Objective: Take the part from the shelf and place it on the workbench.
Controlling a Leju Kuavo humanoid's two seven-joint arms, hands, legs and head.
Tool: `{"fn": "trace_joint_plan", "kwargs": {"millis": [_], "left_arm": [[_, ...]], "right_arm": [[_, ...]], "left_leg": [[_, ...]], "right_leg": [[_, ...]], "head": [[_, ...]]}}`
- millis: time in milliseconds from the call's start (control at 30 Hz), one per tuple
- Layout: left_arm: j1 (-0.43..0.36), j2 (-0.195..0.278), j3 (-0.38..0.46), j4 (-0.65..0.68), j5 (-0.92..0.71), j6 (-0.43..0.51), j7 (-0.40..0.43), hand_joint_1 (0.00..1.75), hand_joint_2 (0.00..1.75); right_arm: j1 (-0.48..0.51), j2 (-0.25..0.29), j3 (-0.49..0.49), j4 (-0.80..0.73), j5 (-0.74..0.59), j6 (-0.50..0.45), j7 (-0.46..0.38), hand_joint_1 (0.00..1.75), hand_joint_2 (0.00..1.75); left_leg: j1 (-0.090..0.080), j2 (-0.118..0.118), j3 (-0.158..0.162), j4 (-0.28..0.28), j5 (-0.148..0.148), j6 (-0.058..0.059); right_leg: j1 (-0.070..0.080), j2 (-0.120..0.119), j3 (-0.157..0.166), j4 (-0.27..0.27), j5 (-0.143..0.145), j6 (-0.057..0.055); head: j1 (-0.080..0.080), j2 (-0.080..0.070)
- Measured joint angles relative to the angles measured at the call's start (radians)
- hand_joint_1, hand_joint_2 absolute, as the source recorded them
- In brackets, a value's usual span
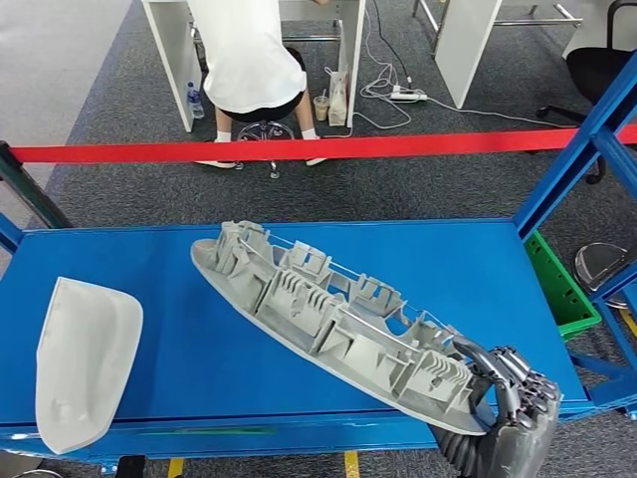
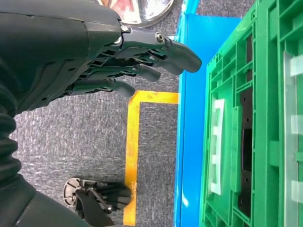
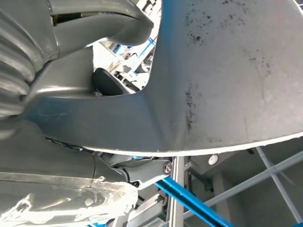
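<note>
A long grey ribbed plastic part [image 1: 330, 319] is held slanted above the blue shelf top [image 1: 466, 269], from the middle towards the near right corner. My right hand [image 1: 511, 408] grips its near right end, fingers curled over the ribbed side. In the right wrist view the part's smooth grey underside [image 3: 228, 71] is pressed close against my thumb [image 3: 107, 28]. A smaller smooth grey cover [image 1: 83, 358] rests at the shelf's near left corner. My left hand [image 2: 118, 61] hangs beside a blue frame with its fingers slightly bent, holding nothing.
A red barrier tape [image 1: 301, 149] runs behind the shelf. Beyond it a person [image 1: 248, 60] in a white shirt bends at a white desk. A blue frame post [image 1: 578, 149] rises at the right, above a green crate [image 1: 559, 284]. Another green crate [image 2: 250, 123] and yellow floor tape [image 2: 132, 142] lie below my left hand.
</note>
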Motion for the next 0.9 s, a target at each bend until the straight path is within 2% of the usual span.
{"fn": "trace_joint_plan", "kwargs": {"millis": [67, 100, 133, 167, 200, 233, 267, 300, 333, 367, 433, 467, 500, 533, 600, 633, 667, 700, 733, 767, 800, 833, 867, 900], "left_arm": [[0.000, 0.000, -0.003, -0.001, 0.000, 0.001, 0.000, 0.00, 1.75], [0.000, 0.001, -0.005, -0.001, 0.000, 0.001, 0.000, 0.00, 1.75], [0.000, 0.001, -0.007, -0.001, 0.000, 0.002, 0.000, 0.00, 1.75], [0.000, 0.002, -0.009, -0.001, 0.000, 0.003, 0.000, 0.00, 1.75], [0.000, 0.002, -0.012, -0.001, 0.000, 0.005, 0.000, 0.00, 1.75], [0.000, 0.003, -0.015, -0.001, 0.000, 0.006, 0.000, 0.00, 1.75], [0.000, 0.004, -0.018, -0.001, -0.001, 0.008, 0.000, 0.00, 1.75], [0.000, 0.005, -0.021, -0.001, -0.002, 0.010, 0.000, 0.00, 1.75], [-0.001, 0.006, -0.024, -0.001, -0.004, 0.012, 0.000, 0.00, 1.75], [-0.001, 0.007, -0.027, -0.001, -0.006, 0.015, 0.000, 0.00, 1.75], [-0.002, 0.009, -0.033, -0.001, -0.008, 0.019, 0.000, 0.00, 1.75], [-0.002, 0.010, -0.036, -0.001, -0.008, 0.020, 0.000, 0.00, 1.75], [-0.003, 0.012, -0.039, -0.001, -0.009, 0.020, 0.000, 0.00, 1.75], [-0.003, 0.013, -0.041, -0.001, -0.010, 0.021, 0.000, 0.00, 1.75], [-0.005, 0.015, -0.045, -0.001, -0.011, 0.021, 0.000, 0.00, 1.75], [-0.006, 0.016, -0.046, -0.001, -0.011, 0.021, 0.000, 0.00, 1.75], [-0.007, 0.017, -0.047, -0.001, -0.011, 0.021, 0.000, 0.00, 1.75], [-0.007, 0.018, -0.047, -0.001, -0.011, 0.022, 0.000, 0.00, 1.75], [-0.008, 0.020, -0.048, -0.001, -0.011, 0.022, 0.000, 0.00, 1.75], [-0.009, 0.021, -0.049, -0.001, -0.011, 0.022, 0.000, 0.00, 1.75], [-0.009, 0.023, -0.049, -0.001, -0.011, 0.022, 0.000, 0.00, 1.75], [-0.009, 0.024, -0.050, 0.000, -0.012, 0.022, 0.000, 0.00, 1.75], [-0.008, 0.025, -0.050, 0.001, -0.012, 0.023, 0.000, 0.00, 1.75], [-0.007, 0.025, -0.050, 0.002, -0.012, 0.024, 0.000, 0.00, 1.75]], "right_arm": [[-0.001, -0.006, 0.004, 0.001, -0.001, 0.000, 0.004, 1.75, 1.75], [-0.001, -0.008, 0.005, 0.002, -0.001, 0.000, 0.005, 1.75, 1.75], [-0.001, -0.009, 0.006, 0.002, -0.001, 0.000, 0.005, 1.75, 1.75], [-0.001, -0.009, 0.007, 0.003, -0.001, 0.000, 0.005, 1.75, 1.75], [-0.001, -0.010, 0.007, 0.003, 0.000, 0.000, 0.005, 1.75, 1.75], [-0.001, -0.010, 0.007, 0.003, 0.002, 0.000, 0.004, 1.75, 1.75], [-0.002, -0.010, 0.007, 0.002, 0.004, 0.000, 0.004, 1.75, 1.75], [-0.001, -0.010, 0.007, 0.002, 0.006, 0.000, 0.003, 1.75, 1.75], [-0.001, -0.010, 0.007, 0.002, 0.007, 0.000, 0.003, 1.75, 1.75], [-0.001, -0.010, 0.007, 0.002, 0.008, 0.000, 0.003, 1.75, 1.75], [-0.001, -0.010, 0.007, 0.002, 0.008, 0.000, 0.002, 1.75, 1.75], [-0.002, -0.010, 0.007, 0.002, 0.008, 0.000, 0.002, 1.75, 1.75], [-0.002, -0.010, 0.008, 0.002, 0.008, 0.000, 0.002, 1.75, 1.75], [-0.002, -0.010, 0.008, 0.002, 0.008, 0.000, 0.002, 1.75, 1.75], [-0.002, -0.010, 0.008, 0.002, 0.008, 0.000, 0.002, 1.75, 1.75], [-0.001, -0.010, 0.008, 0.002, 0.008, 0.000, 0.002, 1.75, 1.75], [-0.001, -0.010, 0.008, 0.002, 0.008, 0.000, 0.002, 1.75, 1.75], [-0.001, -0.010, 0.008, 0.002, 0.009, 0.000, 0.002, 1.75, 1.75], [-0.001, -0.010, 0.008, 0.002, 0.010, 0.000, 0.002, 1.75, 1.75], [-0.001, -0.010, 0.008, 0.002, 0.011, 0.000, 0.002, 1.75, 1.75], [-0.001, -0.010, 0.008, 0.002, 0.011, 0.000, 0.002, 1.75, 1.75], [-0.001, -0.010, 0.008, 0.001, 0.012, 0.000, 0.002, 1.75, 1.75], [0.000, -0.010, 0.008, 0.001, 0.012, -0.001, 0.003, 1.75, 1.75], [0.001, -0.010, 0.008, 0.001, 0.012, -0.001, 0.003, 1.75, 1.75]], "left_leg": [[-0.001, 0.003, -0.005, -0.001, 0.005, 0.004], [-0.002, 0.004, -0.008, 0.000, 0.007, 0.005], [-0.003, 0.005, -0.011, 0.000, 0.010, 0.004], [-0.004, 0.005, -0.014, 0.000, 0.012, 0.002], [-0.004, 0.005, -0.016, 0.000, 0.015, -0.001], [-0.004, 0.005, -0.018, 0.001, 0.018, -0.004], [-0.005, 0.005, -0.020, 0.001, 0.021, -0.009], [-0.006, 0.004, -0.021, 0.002, 0.024, -0.014], [-0.006, 0.004, -0.023, 0.003, 0.028, -0.021], [-0.007, 0.004, -0.025, 0.004, 0.033, -0.028], [-0.003, 0.003, -0.030, 0.006, 0.036, -0.043], [-0.001, 0.003, -0.037, 0.016, 0.020, -0.049], [0.001, 0.002, -0.048, 0.044, -0.012, -0.055], [0.003, 0.002, -0.063, 0.091, -0.057, -0.060], [0.005, 0.002, -0.097, 0.214, -0.142, -0.065], [0.005, 0.002, -0.102, 0.257, -0.160, -0.066], [0.005, 0.002, -0.092, 0.270, -0.156, -0.067], [0.005, 0.002, -0.064, 0.247, -0.135, -0.065], [0.005, -0.002, -0.020, 0.191, -0.106, -0.063], [0.006, -0.017, 0.031, 0.118, -0.086, -0.059], [0.007, -0.034, 0.077, 0.049, -0.075, -0.054], [0.006, -0.049, 0.107, 0.000, -0.074, -0.051], [0.006, -0.058, 0.120, -0.026, -0.078, -0.047], [0.004, -0.054, 0.120, -0.033, -0.077, -0.044]], "right_leg": [[0.000, -0.001, -0.043, 0.121, -0.077, 0.000], [0.000, -0.001, -0.062, 0.181, -0.106, 0.000], [0.000, -0.001, -0.069, 0.216, -0.117, 0.000], [0.000, -0.002, -0.059, 0.216, -0.111, -0.001], [0.000, -0.002, -0.027, 0.174, -0.089, -0.002], [-0.001, -0.004, 0.019, 0.105, -0.063, -0.004], [0.000, -0.005, 0.067, 0.035, -0.046, -0.006], [0.002, -0.005, 0.101, -0.018, -0.033, -0.009], [0.004, -0.005, 0.119, -0.049, -0.030, -0.012], [0.007, -0.003, 0.121, -0.056, -0.030, -0.015], [0.008, -0.002, 0.106, -0.059, -0.018, -0.029], [0.007, -0.003, 0.100, -0.060, -0.011, -0.039], [0.006, -0.005, 0.092, -0.062, -0.003, -0.048], [0.006, -0.006, 0.086, -0.063, 0.005, -0.054], [0.008, -0.007, 0.064, -0.062, 0.021, -0.059], [0.008, -0.008, 0.053, -0.061, 0.029, -0.059], [0.009, -0.008, 0.042, -0.060, 0.037, -0.059], [0.009, -0.005, 0.032, -0.060, 0.045, -0.057], [0.009, -0.002, 0.023, -0.059, 0.053, -0.053], [0.009, 0.002, 0.016, -0.059, 0.059, -0.049], [0.010, 0.007, 0.010, -0.058, 0.067, -0.044], [0.011, 0.011, 0.005, -0.057, 0.075, -0.038], [0.011, 0.015, 0.000, -0.058, 0.083, -0.032], [0.011, 0.022, -0.004, -0.059, 0.093, -0.025]], "head": [[0.002, 0.000], [0.002, 0.000], [0.002, 0.000], [0.002, 0.000], [0.002, 0.000], [0.002, 0.000], [0.002, 0.000], [0.001, 0.000], [0.001, 0.000], [0.000, 0.000], [0.001, 0.000], [0.000, 0.000], [-0.001, 0.000], [-0.002, 0.000], [-0.004, 0.000], [-0.004, 0.000], [-0.004, 0.000], [-0.004, 0.000], [-0.004, 0.000], [-0.004, 0.000], [-0.003, 0.000], [-0.003, 0.000], [-0.002, 0.000], [-0.002, 0.000]]}}
